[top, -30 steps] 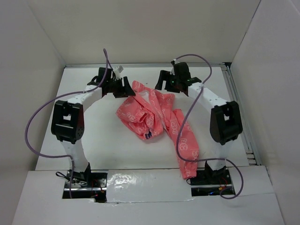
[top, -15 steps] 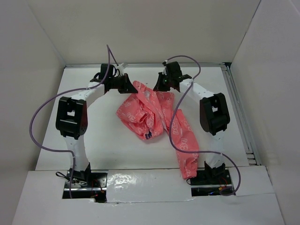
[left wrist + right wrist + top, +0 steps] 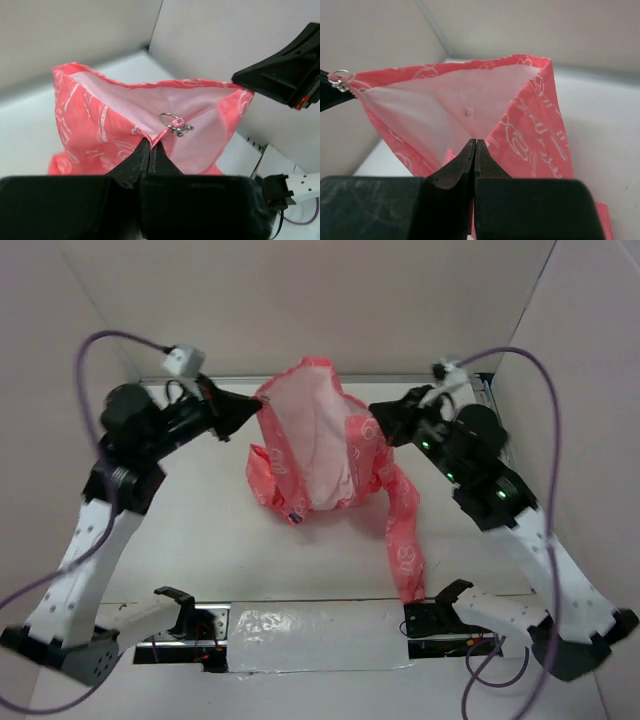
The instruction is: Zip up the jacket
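The jacket (image 3: 318, 445) hangs spread above the far middle of the desk (image 3: 200, 540). The left gripper (image 3: 252, 410) is clenched on one edge by the zipper pull (image 3: 176, 125); the right gripper (image 3: 374, 426) pinches the opposite edge. One sleeve (image 3: 405, 535) reaches the near edge.

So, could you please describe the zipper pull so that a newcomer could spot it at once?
Find the coral-pink jacket held up in the middle of the scene. Follow its top edge to the left pincer, shut on the fabric; just past its tips sits the zipper pull. It is a small silver ring, the only shiny metal against the pale lining.
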Available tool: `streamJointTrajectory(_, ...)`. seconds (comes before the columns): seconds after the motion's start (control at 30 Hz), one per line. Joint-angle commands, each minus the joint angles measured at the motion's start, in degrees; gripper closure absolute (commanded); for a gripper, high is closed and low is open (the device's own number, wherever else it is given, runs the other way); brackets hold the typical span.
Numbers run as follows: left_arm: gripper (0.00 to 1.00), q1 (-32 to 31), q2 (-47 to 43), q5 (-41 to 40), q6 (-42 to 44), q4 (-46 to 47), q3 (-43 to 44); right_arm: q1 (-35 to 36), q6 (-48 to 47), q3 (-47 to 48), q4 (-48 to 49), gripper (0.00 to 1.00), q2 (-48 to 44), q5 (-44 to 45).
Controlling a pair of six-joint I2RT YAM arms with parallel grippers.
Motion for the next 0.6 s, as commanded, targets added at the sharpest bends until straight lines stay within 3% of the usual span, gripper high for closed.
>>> streamJointTrajectory(0.0, 1.00, -0.06, -11.74, -3.42, 3.14, 0.61, 1.70, 3.04, -5.74, 2.74, -1.06, 1.00, -10.99, 8.53)
streamJointTrajectory(0.13, 1.00, -0.15, -18.95, -0.53, 5.07, -2.29, 11.77, 7.17, -8.65, 8.02, -3.54, 1.00, -18.05, 5.48)
streamJointTrajectory(0.3, 1.00, -0.15, -16.95, 0.19, 5.17, -6.51, 23.75, 9.29, -9.37, 14.79, -6.97, 1.00, -19.82, 7.74)
streamJointTrajectory(0.43, 1.00, -0.06, -10.45, -4.64, 3.41, -7.74, 23.24, 9.21, -8.14, 13.04, -6.01, 1.00, -16.84, 15.10)
streamJointTrajectory(0.57, 1.00, -0.06, -0.72, -8.08, 1.57, -6.51, 15.71, 4.48, -4.19, 12.95, -7.58, 1.00, -6.31, 17.95)
